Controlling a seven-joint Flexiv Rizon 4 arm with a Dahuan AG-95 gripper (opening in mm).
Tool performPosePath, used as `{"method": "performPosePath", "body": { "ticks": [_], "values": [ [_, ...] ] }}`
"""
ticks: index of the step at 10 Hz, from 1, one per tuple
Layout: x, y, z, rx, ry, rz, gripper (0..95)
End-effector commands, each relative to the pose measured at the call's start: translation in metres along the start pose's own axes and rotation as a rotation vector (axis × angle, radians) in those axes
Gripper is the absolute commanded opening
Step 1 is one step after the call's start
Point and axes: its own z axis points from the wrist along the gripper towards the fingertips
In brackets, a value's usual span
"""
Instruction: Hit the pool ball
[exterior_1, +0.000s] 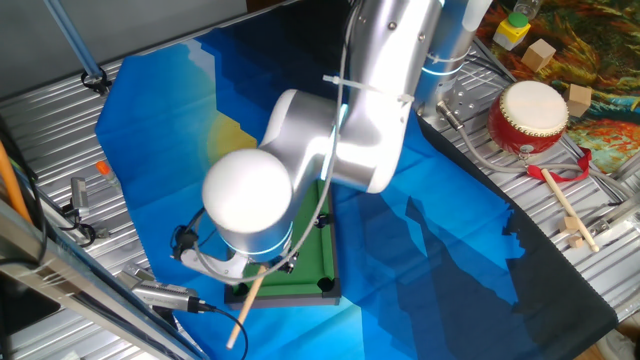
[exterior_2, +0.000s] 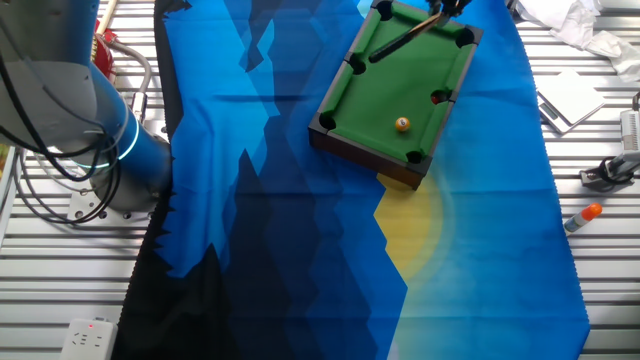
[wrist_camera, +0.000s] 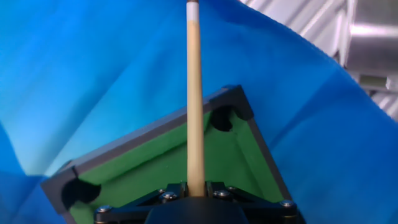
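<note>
A toy pool table (exterior_2: 380, 85) with green felt and a dark frame lies on the blue cloth. The pool ball (exterior_2: 402, 124), tiny, orange with a pale spot, rests on the felt near the table's right long rail. My gripper (exterior_2: 445, 6) is at the far end of the table, shut on a wooden cue (exterior_2: 405, 35) that lies slanted over the felt, well short of the ball. In the hand view the gripper (wrist_camera: 196, 186) clamps the cue (wrist_camera: 194, 93), which reaches out over a corner pocket (wrist_camera: 221, 119). In the one fixed view my arm hides the ball; the cue (exterior_1: 245, 305) sticks out past the table (exterior_1: 310, 265).
A red and white drum (exterior_1: 528, 115), a drumstick (exterior_1: 565, 210) and wooden blocks (exterior_1: 540, 55) lie to the right of the cloth. An orange-capped marker (exterior_2: 583, 213) and a power strip (exterior_2: 85, 340) lie on the slatted metal table. The robot's base (exterior_2: 60, 80) stands at the left.
</note>
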Motion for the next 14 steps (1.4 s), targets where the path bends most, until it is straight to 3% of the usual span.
{"method": "performPosePath", "body": {
  "ticks": [1,9,11,14],
  "values": [
    [-0.0007,-0.0005,-0.0004,-0.090,0.015,0.786,0.0],
    [-0.0007,-0.0005,-0.0004,-0.105,0.020,0.819,0.0],
    [-0.0007,-0.0005,-0.0004,-0.111,0.048,0.876,0.0],
    [-0.0006,-0.0005,-0.0004,-0.104,0.064,0.905,0.0]
  ]
}}
